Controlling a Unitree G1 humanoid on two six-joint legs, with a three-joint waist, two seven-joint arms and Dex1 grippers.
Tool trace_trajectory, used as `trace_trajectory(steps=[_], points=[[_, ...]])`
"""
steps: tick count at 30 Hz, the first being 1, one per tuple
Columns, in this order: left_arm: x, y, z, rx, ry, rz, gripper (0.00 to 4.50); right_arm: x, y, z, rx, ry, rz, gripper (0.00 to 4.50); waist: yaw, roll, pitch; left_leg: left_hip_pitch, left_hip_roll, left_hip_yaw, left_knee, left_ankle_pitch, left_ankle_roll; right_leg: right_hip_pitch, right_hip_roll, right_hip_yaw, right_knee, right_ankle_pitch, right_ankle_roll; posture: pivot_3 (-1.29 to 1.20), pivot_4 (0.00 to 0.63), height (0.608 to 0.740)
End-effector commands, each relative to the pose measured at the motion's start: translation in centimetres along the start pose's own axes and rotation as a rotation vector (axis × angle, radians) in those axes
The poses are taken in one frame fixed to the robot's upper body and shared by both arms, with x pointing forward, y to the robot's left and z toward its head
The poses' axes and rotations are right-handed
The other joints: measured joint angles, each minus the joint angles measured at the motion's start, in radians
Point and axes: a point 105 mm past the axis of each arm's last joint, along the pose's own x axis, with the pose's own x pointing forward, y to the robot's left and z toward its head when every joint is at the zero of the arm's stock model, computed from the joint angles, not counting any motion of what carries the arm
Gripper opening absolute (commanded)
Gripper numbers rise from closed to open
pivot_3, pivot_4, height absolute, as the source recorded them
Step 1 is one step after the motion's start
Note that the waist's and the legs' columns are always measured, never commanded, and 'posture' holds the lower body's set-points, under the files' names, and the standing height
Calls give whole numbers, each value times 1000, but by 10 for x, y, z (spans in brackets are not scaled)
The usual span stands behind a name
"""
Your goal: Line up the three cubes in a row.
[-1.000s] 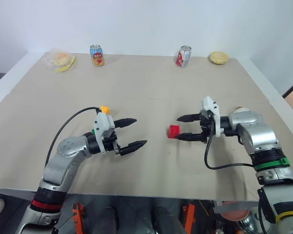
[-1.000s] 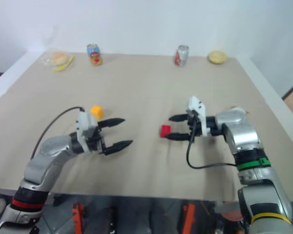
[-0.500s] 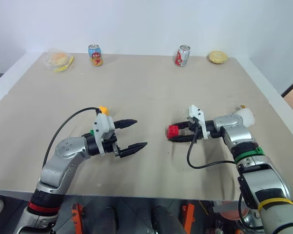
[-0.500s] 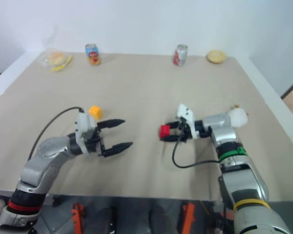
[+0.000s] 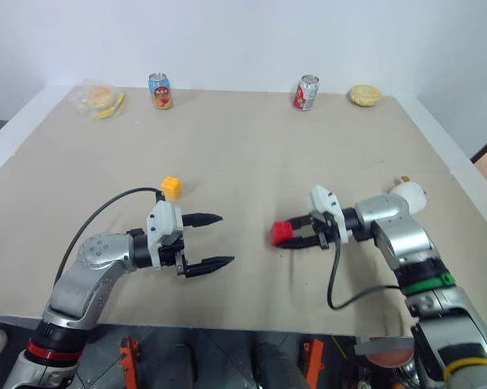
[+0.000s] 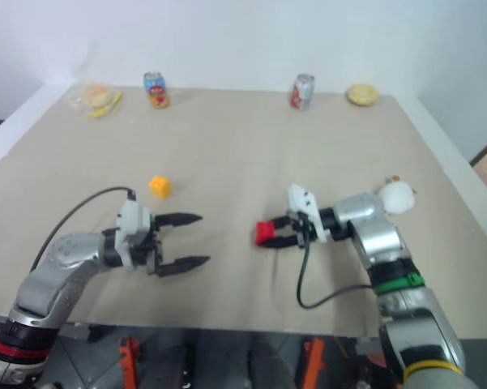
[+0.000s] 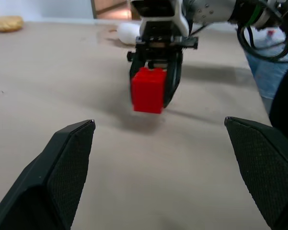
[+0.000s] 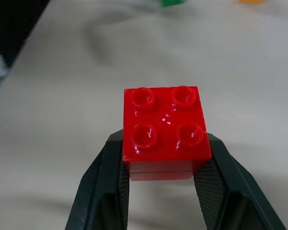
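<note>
The wide beige surface [image 5: 251, 146] carries everything here. The right gripper [image 5: 296, 233] reaches toward the middle of it, its jaws pinching the red cube [image 5: 281, 233] by two opposite sides; in the left wrist view the cube hangs just clear of the surface with a faint shadow under it, and in the right wrist view its four studs face the camera. The left gripper [image 5: 213, 240] hovers opposite, pointing at the right one, jaws spread wide with nothing between them, well apart from the red cube. Behind the left gripper and a little to its left, the yellow-orange cube [image 5: 171, 187] sits on the surface by itself. A bit of the green cube [image 8: 171, 2] shows at the edge of the right wrist view, near the yellow-orange one. A white drumstick-shaped toy [image 5: 408, 194] lies just behind the right arm. Along the far edge stand two soda cans, one [image 5: 160, 91] to the left and one red [image 5: 305, 93] to the right, with a wrapped food item [image 5: 100, 99] at the far left corner and a round yellow pastry [image 5: 364, 96] at the far right.
</note>
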Motion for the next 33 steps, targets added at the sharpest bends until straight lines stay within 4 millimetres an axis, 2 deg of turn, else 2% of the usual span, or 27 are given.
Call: trace_trajectory(steps=[1,9,10,12,14,15,16,17,20,22,26,30,33], points=[[-1,-3,10,47,-20,-22,4500,-1,7,5,-34,11,-14,1271,0,0,0,0,0,0,0,0,0,0,0,0,0,-1,-1,0,150,733],[3,-4,10,43,-25,-29,4500,3,11,-7,0,26,-41,1271,-1,0,0,1,0,1,2,1,0,0,0,1,0,2,-2,0,150,733],[3,-4,10,42,-24,-30,4500,3,11,-7,2,25,-40,2308,-1,0,0,1,0,1,2,1,0,0,0,1,0,2,-2,0,150,733],[3,-4,9,42,-21,-28,4500,2,12,-4,4,13,-37,2896,-1,0,0,1,0,0,1,1,0,0,0,1,0,1,-2,0,150,733],[0,-3,9,46,-15,-20,4500,0,12,1,3,-1,-31,3686,-1,0,0,1,0,1,1,1,0,0,0,1,0,1,-2,0,150,733],[0,-3,10,47,-13,-17,4500,0,12,2,3,-4,-29,3913,-1,0,0,1,0,1,1,1,0,0,0,1,0,1,-2,0,150,733],[-3,-1,11,49,-11,-6,4500,-1,12,5,0,-14,-27,4359,-1,0,0,1,0,0,1,1,0,0,0,1,0,1,-2,0,150,733],[-5,2,12,50,-11,7,4500,-2,12,9,-2,-25,-24,4480,-1,0,0,1,0,0,1,1,0,0,0,1,0,1,-2,0,150,733],[-14,15,16,52,-12,70,4500,-5,12,24,-6,-69,-18,4480,-1,0,0,1,0,0,1,1,0,0,0,1,0,1,-2,0,150,733],[-25,33,23,44,-34,167,4500,-7,10,39,-13,-123,-30,4480,-1,0,0,1,0,0,1,1,0,0,0,0,0,1,-2,0,150,733],[-39,55,34,21,-89,316,4500,-11,6,56,-28,-179,-58,4480,-1,-1,0,1,0,0,2,1,0,0,0,0,0,1,-2,0,150,733],[-51,55,31,3,-83,381,4500,-16,4,70,-37,-221,-79,4480,-1,-1,0,0,0,0,1,1,0,0,0,0,0,0,-1,0,150,733],[-71,54,21,-2,-22,422,4500,-15,0,85,-46,-267,-105,4480,-4,-2,0,0,1,0,0,0,-1,-1,0,0,0,1,1,0,150,733]])
